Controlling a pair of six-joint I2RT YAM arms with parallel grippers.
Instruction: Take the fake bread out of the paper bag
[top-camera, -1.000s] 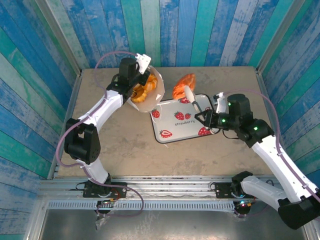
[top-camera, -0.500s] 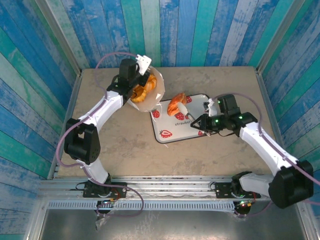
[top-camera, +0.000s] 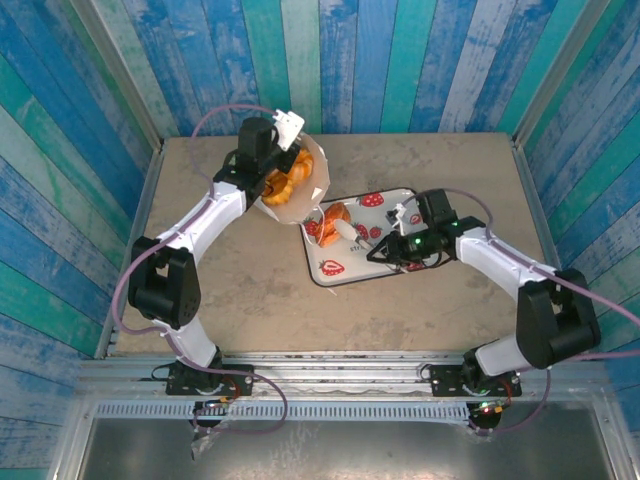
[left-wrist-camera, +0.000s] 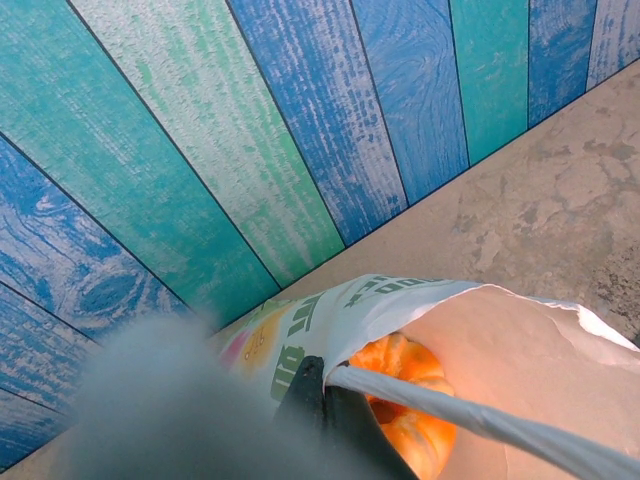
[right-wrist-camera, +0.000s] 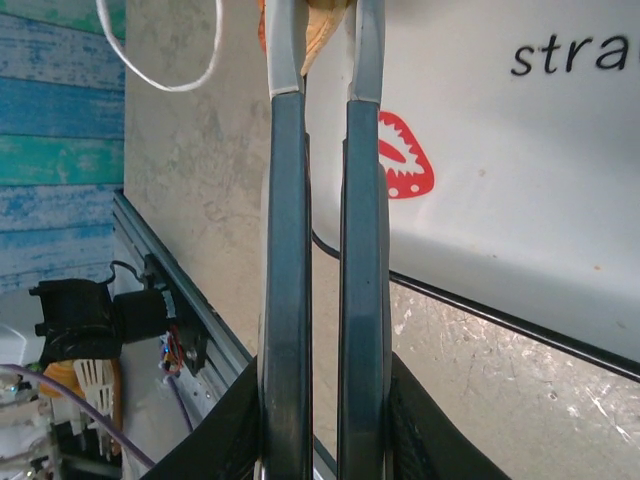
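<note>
Pinching the paper bag (top-camera: 298, 196) open, left gripper (top-camera: 279, 138) steadies it; right gripper (top-camera: 346, 232) holds fake bread (top-camera: 333, 218) clamped in tongs above the tray (top-camera: 357, 264).

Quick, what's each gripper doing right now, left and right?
Left gripper: closed on the bag.
Right gripper: closed on tongs holding a bread over the tray.

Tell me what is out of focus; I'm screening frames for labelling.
Left wrist: a grey blur sits lower left, though the paper bag and the fake bread inside are sharp. Right wrist: fingers and strawberry tray crisp. Top external: even light, nothing blurred.
</note>
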